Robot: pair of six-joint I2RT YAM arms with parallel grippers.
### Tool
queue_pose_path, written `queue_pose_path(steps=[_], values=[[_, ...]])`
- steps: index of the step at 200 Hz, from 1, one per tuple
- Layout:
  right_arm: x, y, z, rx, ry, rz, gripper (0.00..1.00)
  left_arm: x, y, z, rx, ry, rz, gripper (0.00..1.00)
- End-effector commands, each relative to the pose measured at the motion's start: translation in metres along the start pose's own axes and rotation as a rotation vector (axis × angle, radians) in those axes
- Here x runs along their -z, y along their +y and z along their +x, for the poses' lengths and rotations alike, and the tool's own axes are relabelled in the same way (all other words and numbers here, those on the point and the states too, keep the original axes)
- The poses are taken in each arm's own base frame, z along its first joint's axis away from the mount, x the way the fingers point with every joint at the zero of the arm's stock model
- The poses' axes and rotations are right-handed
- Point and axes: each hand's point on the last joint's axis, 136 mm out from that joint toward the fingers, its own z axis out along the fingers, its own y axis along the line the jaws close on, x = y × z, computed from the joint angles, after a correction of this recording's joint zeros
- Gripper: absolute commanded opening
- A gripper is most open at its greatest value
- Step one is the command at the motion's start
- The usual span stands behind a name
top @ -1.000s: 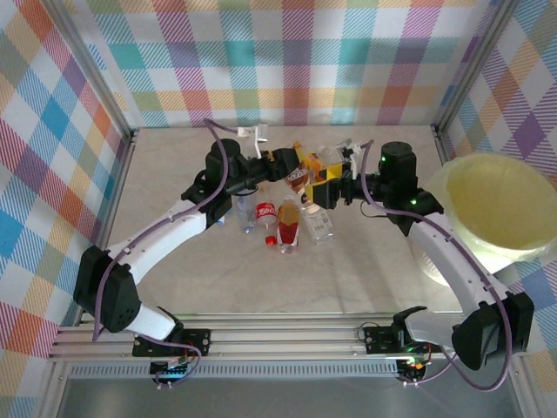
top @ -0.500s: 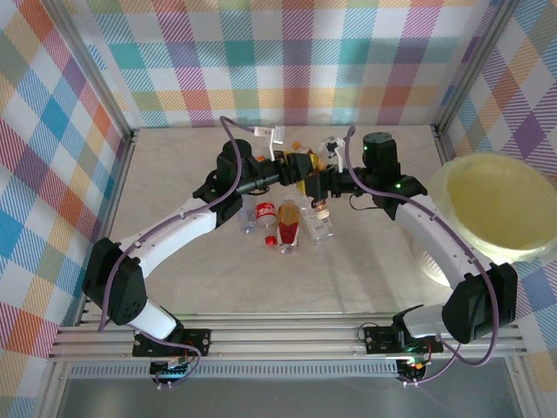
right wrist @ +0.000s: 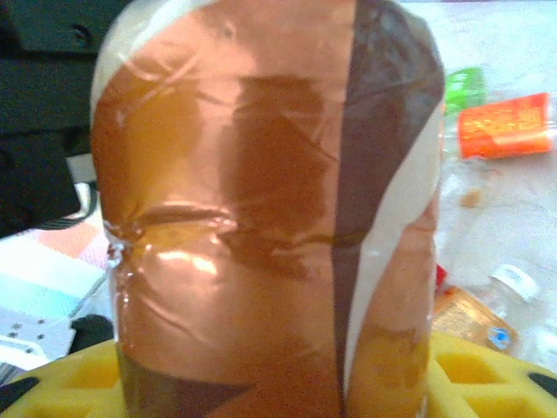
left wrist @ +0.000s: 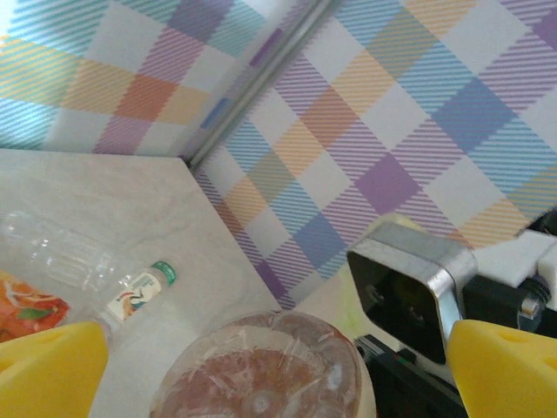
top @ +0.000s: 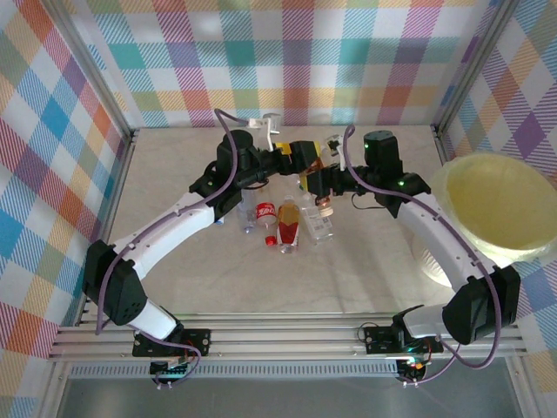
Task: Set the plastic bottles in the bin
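Pale yellow-green, round and translucent, the bin (top: 496, 218) sits at the table's (top: 365, 270) right edge as the right gripper (top: 318, 186) clamps a crinkled brown-labelled bottle (right wrist: 261, 209) mid-table, its round base end-on between the left gripper's (left wrist: 277, 366) spread yellow pads (left wrist: 48, 366).

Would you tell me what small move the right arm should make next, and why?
Probably draw the brown-labelled bottle sideways out of the open left pincer, toward the bin. The right pincer is shut on it, while the left one's yellow fingers stand clear of its end.
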Motion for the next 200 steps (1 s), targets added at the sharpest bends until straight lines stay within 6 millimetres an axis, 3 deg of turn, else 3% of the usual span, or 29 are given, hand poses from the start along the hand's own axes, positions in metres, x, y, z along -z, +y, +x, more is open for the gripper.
queue_pose_path(steps=[1,37,82,116,153,177,200], values=[[0.017,-0.014,-0.011,0.032,-0.036,0.140,0.34,0.008,0.006,-0.012,0.002,-0.035,-0.090,1.00],[0.042,-0.047,-0.014,0.031,-0.044,0.351,0.31,0.034,0.049,-0.025,0.031,-0.125,-0.373,1.00],[0.099,-0.067,-0.037,0.146,-0.097,0.647,0.31,0.064,0.089,-0.021,0.043,-0.181,-0.601,1.00],[0.152,-0.072,-0.067,0.227,-0.200,0.876,0.30,0.082,0.109,-0.018,0.067,-0.240,-0.705,1.00],[0.218,-0.076,-0.088,0.288,-0.306,1.125,0.29,0.096,0.118,-0.017,0.077,-0.301,-0.747,1.00],[0.273,-0.078,-0.091,0.265,-0.390,1.293,0.28,0.099,0.120,-0.018,0.062,-0.314,-0.749,1.00],[0.314,-0.079,-0.084,0.223,-0.462,1.386,0.28,0.102,0.125,-0.017,0.077,-0.328,-0.777,1.00]])
